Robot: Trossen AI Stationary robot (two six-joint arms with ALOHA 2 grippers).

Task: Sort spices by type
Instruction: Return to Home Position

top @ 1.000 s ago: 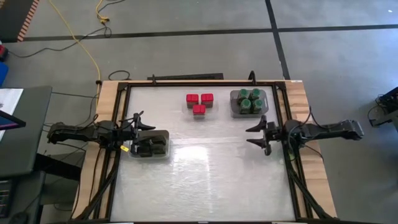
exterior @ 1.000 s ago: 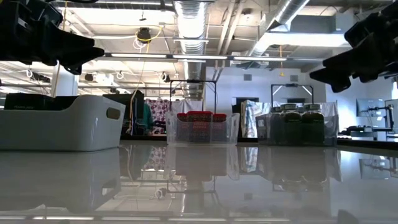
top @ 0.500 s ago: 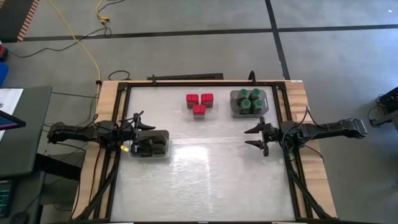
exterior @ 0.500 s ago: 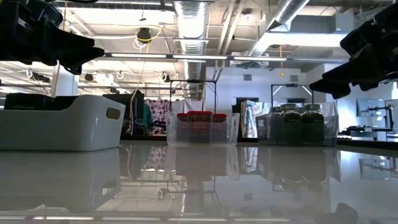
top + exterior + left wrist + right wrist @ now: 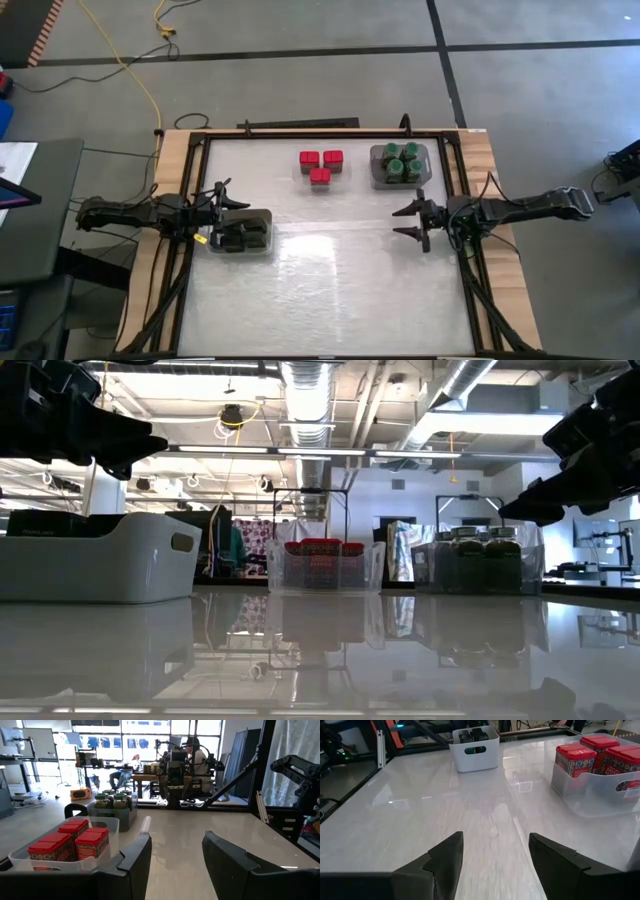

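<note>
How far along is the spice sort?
Looks sorted: red cans in the clear bin, green-lidded jars in a second, dark tins in the grey bin; no loose container shows on the table. Left gripper and right gripper are open and empty. Only parking the arms seems left.

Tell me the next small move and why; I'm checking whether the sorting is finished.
Probably draw the open, empty right gripper back toward its table edge: red tins sit in the clear bin, green-lidded jars in their tray, dark tins in the grey bin by the left gripper; nothing lies loose on the table.
</note>
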